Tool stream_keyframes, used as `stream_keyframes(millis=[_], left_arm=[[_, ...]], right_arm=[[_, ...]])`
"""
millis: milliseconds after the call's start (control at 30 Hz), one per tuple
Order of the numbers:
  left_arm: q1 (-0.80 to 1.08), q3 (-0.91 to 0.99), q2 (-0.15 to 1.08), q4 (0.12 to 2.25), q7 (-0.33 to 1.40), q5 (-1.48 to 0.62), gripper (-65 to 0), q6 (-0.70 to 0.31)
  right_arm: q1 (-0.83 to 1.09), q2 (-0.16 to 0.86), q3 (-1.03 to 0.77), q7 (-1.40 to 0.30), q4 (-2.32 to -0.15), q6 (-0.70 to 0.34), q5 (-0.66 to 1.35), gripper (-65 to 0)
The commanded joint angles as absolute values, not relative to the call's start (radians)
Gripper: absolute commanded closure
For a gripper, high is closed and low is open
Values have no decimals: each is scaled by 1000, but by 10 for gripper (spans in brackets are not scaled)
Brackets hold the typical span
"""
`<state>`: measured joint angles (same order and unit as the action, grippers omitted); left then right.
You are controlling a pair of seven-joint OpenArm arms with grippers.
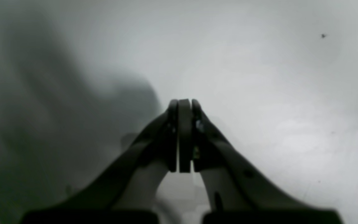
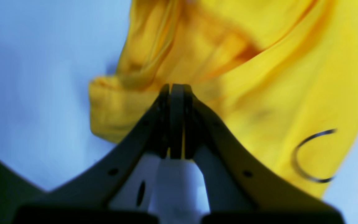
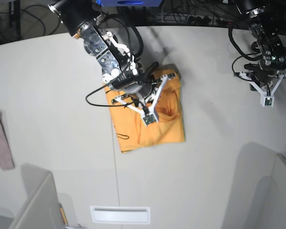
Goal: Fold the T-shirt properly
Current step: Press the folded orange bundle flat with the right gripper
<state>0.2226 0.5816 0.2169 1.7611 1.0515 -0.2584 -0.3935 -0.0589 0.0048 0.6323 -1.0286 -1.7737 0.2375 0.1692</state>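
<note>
The orange-yellow T-shirt (image 3: 168, 130) lies partly folded on the white table (image 3: 52, 95), left of centre, with a thin black line mark (image 3: 124, 136) near its lower left corner. My right gripper (image 3: 148, 119) is shut, its tip above the middle of the shirt. In the right wrist view the T-shirt (image 2: 259, 93) is bunched in folds around the right gripper (image 2: 176, 88), and a curved black line (image 2: 312, 155) shows on it. A yellow sliver shows between the pads; whether cloth is pinched I cannot tell. My left gripper (image 3: 267, 101) (image 1: 185, 102) hangs shut and empty over bare table, far right.
A small pinkish cloth (image 3: 0, 140) lies at the table's left edge. A white slotted plate (image 3: 120, 214) sits at the front edge. Grey panels stand at the front left (image 3: 35, 202) and front right (image 3: 269, 186). Cables (image 3: 190, 16) run behind the table.
</note>
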Motion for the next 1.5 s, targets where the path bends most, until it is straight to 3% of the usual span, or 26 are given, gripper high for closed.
stream_keyframes(millis=[0, 467, 667, 933, 1267, 1467], left_arm=[[220, 587, 231, 1779, 1036, -262, 0, -392], [222, 587, 231, 1778, 1036, -262, 0, -392], [222, 588, 231, 1776, 1036, -257, 0, -392], [222, 587, 231, 1776, 1036, -260, 0, -392], [222, 587, 231, 1778, 1036, -260, 0, -392], [222, 588, 232, 1774, 1036, -259, 0, -392]], right_arm=[[-91, -5, 630, -1010, -1774, 259, 168, 0], [-168, -70, 628, -951, -1520, 283, 166, 0], [-180, -67, 492, -952, -1500, 283, 166, 0], [-203, -42, 461, -937, -1497, 283, 170, 0], [-248, -140, 479, -705, -1389, 272, 173, 0], [-278, -140, 670, -568, -1377, 272, 182, 0]])
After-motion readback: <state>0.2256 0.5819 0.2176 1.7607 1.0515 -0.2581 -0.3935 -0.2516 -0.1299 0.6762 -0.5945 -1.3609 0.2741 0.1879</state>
